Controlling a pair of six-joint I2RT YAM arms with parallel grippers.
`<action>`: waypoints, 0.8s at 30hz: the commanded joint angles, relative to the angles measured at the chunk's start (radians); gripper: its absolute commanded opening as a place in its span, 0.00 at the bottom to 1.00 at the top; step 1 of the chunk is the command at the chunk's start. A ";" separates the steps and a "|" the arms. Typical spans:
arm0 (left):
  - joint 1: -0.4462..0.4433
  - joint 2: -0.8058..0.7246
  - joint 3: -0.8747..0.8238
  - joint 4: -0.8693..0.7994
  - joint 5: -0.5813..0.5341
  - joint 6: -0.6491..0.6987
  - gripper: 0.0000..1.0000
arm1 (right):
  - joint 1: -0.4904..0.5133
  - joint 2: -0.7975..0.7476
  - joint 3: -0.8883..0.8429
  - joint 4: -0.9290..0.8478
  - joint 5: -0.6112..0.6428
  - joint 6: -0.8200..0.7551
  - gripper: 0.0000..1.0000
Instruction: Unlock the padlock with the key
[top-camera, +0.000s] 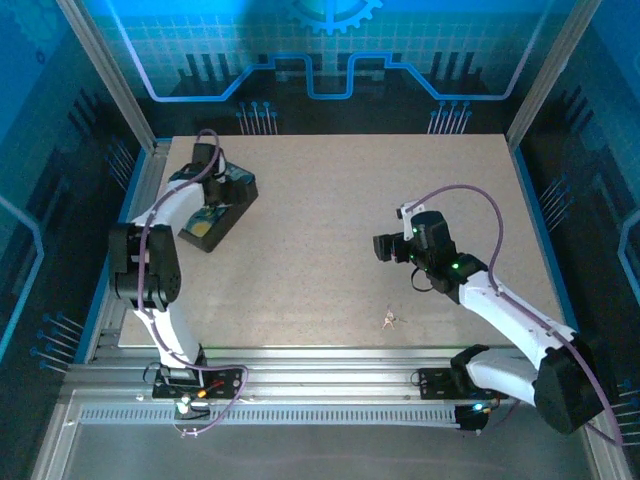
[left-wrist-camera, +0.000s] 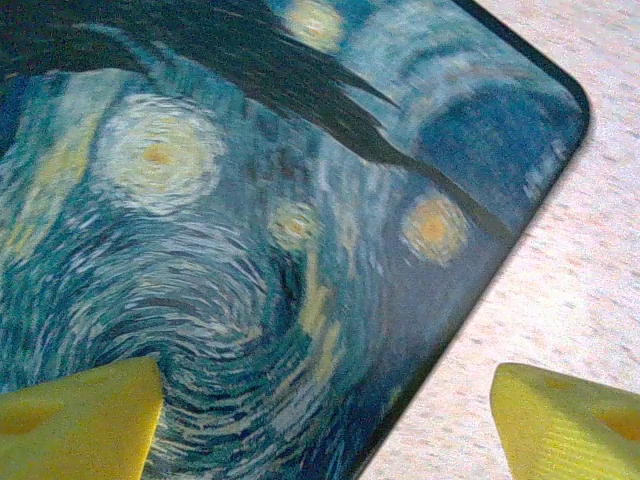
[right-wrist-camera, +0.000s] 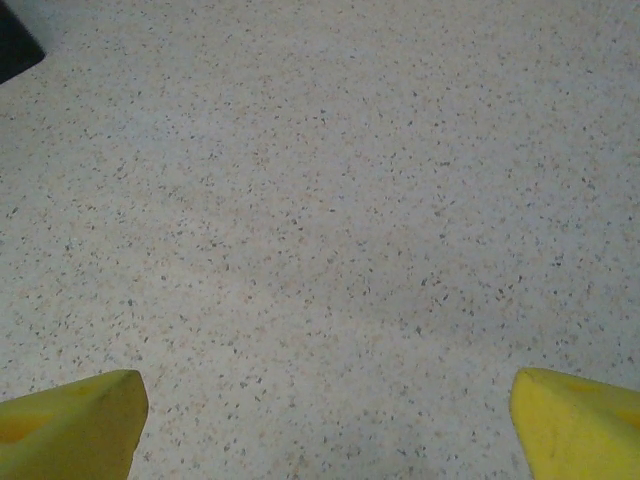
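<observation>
The key (top-camera: 388, 319) is a tiny pale piece lying on the table near the front edge, right of centre. A small yellow patch (top-camera: 206, 228) shows at the near end of the black box (top-camera: 218, 205); it is too small to tell whether this is the padlock. My left gripper (top-camera: 222, 192) (left-wrist-camera: 325, 400) hangs open just above the box's swirly blue painted lid (left-wrist-camera: 250, 230), its yellow fingertips (left-wrist-camera: 80, 415) holding nothing. My right gripper (top-camera: 385, 247) (right-wrist-camera: 330, 400) stands open over bare table, well behind the key.
The box sits at the table's back left, and its rounded corner (left-wrist-camera: 570, 95) ends against speckled tabletop (left-wrist-camera: 580, 290). A dark corner (right-wrist-camera: 15, 40) shows at the top left of the right wrist view. Metal rails (top-camera: 320, 385) run along the near edge.
</observation>
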 joint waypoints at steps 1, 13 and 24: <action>-0.130 0.072 0.002 -0.071 0.139 0.075 0.86 | 0.014 -0.049 0.008 -0.044 -0.021 0.052 0.95; -0.447 0.125 0.053 0.000 0.282 -0.044 0.84 | 0.014 0.004 0.048 -0.091 -0.046 0.083 0.96; -0.403 -0.184 0.020 -0.034 0.185 -0.229 0.94 | -0.020 0.126 0.142 -0.079 -0.178 0.041 0.97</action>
